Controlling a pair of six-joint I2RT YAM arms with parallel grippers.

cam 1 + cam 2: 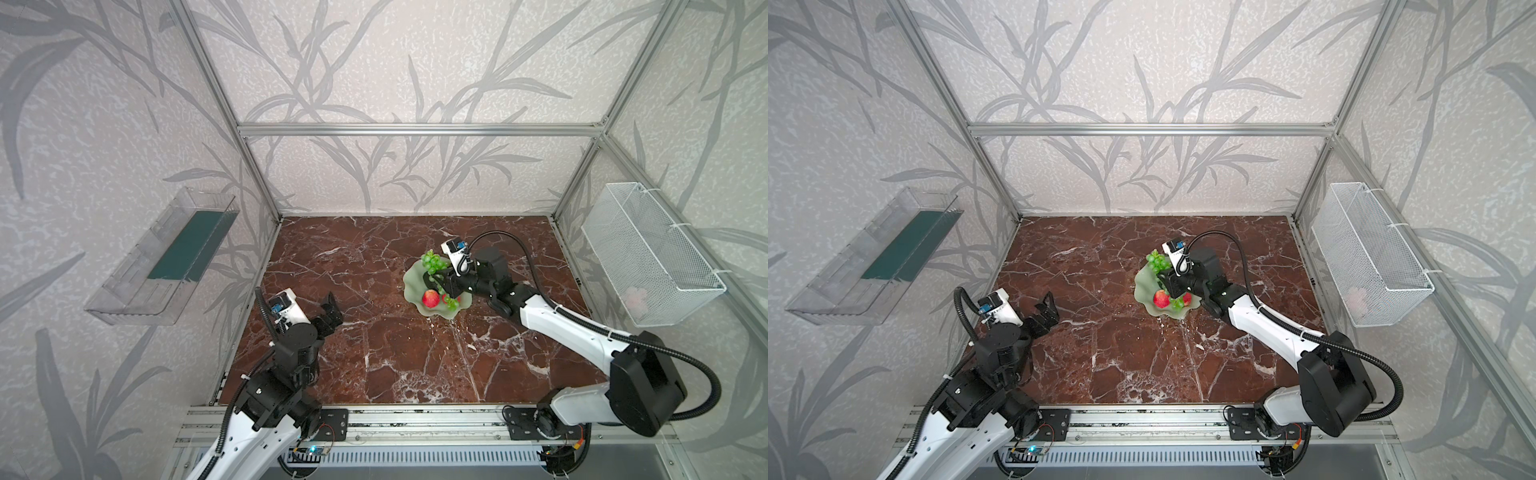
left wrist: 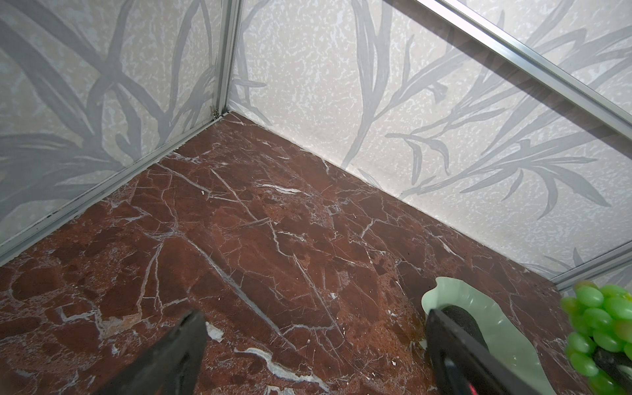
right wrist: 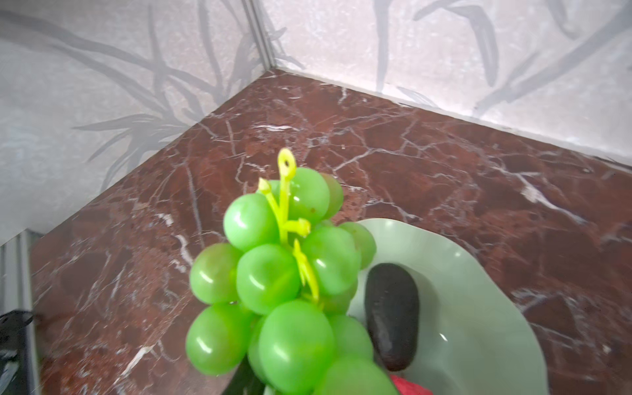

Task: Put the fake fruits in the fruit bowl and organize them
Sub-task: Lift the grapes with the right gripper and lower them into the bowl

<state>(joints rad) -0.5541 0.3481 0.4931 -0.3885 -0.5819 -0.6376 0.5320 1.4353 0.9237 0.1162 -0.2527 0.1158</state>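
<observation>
- right gripper [image 1: 436,282] fingers are clamped together on the grape bunch [image 3: 284,290], which hangs above the fruit bowl [image 1: 413,286].
- The bunch's long axis runs roughly in line with the fingers. Its stem end pokes ahead of the fingertips and out past the scalloped rim.
- The avocado [image 3: 393,314] lies in the bowl just beside the fingers, lengthwise alongside the bunch.
- Both apples [image 1: 431,298] sit in the bowl on its near side.
- left gripper [image 1: 1046,309] has its fingers wide apart and empty, well away from the bowl, so the right arm is far nearer.
- Likely step: lower the bunch more toward the avocado side so the stem end doesn't overhang.
- The surface is a glossy red marble tabletop [image 1: 374,353], bare ahead of the fingers; the leaf-print walls are well apart from them.
</observation>
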